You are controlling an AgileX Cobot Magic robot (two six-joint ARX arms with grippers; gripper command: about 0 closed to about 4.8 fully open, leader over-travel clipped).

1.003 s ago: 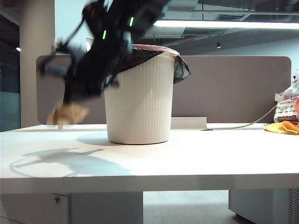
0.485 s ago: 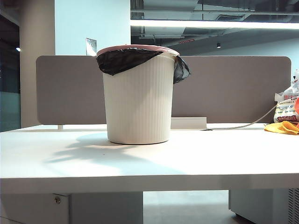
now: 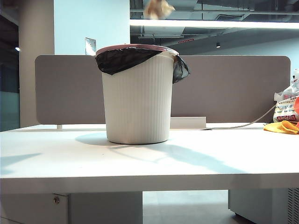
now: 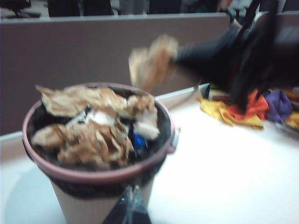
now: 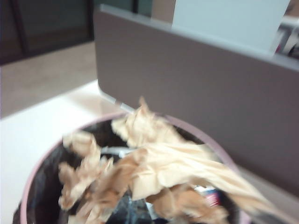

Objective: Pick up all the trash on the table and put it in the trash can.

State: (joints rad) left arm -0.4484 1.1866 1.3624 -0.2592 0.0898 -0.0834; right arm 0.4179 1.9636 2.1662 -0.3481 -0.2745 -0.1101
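Note:
The cream ribbed trash can [image 3: 138, 98] with a pink rim and black liner stands mid-table [image 3: 210, 158]. A tan tissue ball of trash [image 3: 159, 8] hangs high above its rim, with no gripper showing in the exterior view. In the left wrist view my right gripper [image 4: 175, 56] is shut on that ball [image 4: 152, 63] above the can [image 4: 98, 176], which holds several crumpled tissues [image 4: 88, 135]. The right wrist view shows the held tissue [image 5: 159, 163] before my right gripper [image 5: 140, 210], over the can's mouth [image 5: 91, 123]. My left gripper [image 4: 132, 205] is shut and empty, close to the can's near side.
An orange-yellow cloth [image 3: 282, 127] and a white printed bag [image 3: 286, 108] lie at the table's far right. The grey-brown partition [image 3: 233, 88] runs behind the can. Beside the cloth [image 4: 229, 114] are purple and red fabrics [image 4: 278, 103].
One second ago a black arm held a tissue ball low, left of the can. It left the exterior view, and a ball now hangs high above the rim.

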